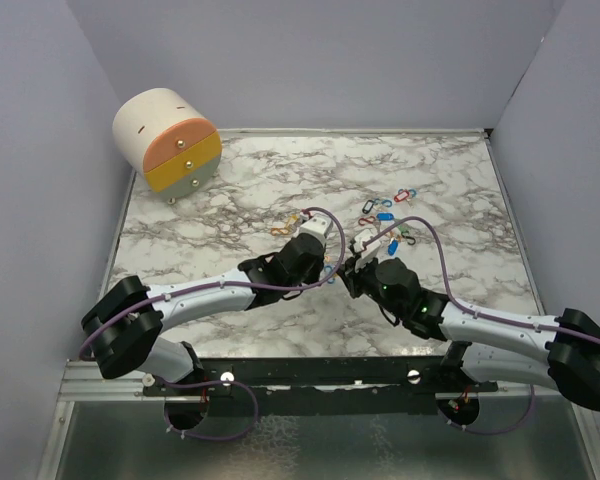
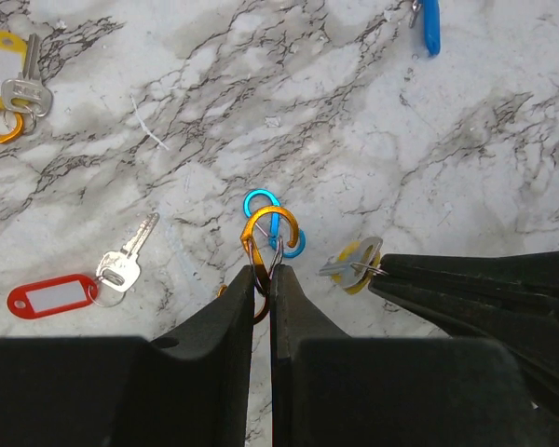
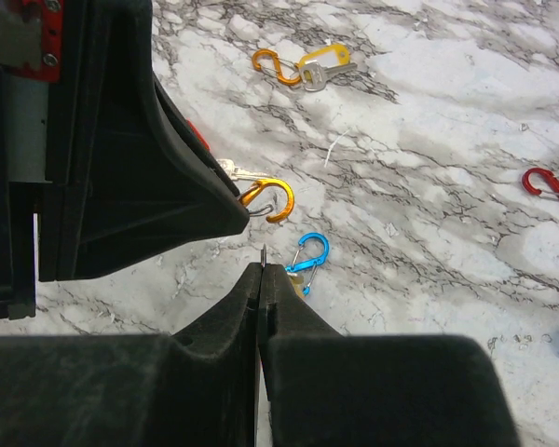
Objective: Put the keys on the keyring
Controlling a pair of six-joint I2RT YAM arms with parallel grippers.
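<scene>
At left gripper (image 2: 262, 279) — one clip (image 2: 272, 216), orange

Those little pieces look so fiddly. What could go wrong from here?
1. The left end effector pinches the orange clip by its middle, so a push could twist it loose.
2. The right end effector seems to hold the yellow-tagged key by its thin ring, so it may slip.
3. The blue clip lies well below both tips and might snag if they dip.

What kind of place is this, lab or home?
Likely a lab test cell: plain grey walls box in a marble-print tabletop, robot arms are bolted to a metal rail, and tagged keys lie scattered.
</scene>
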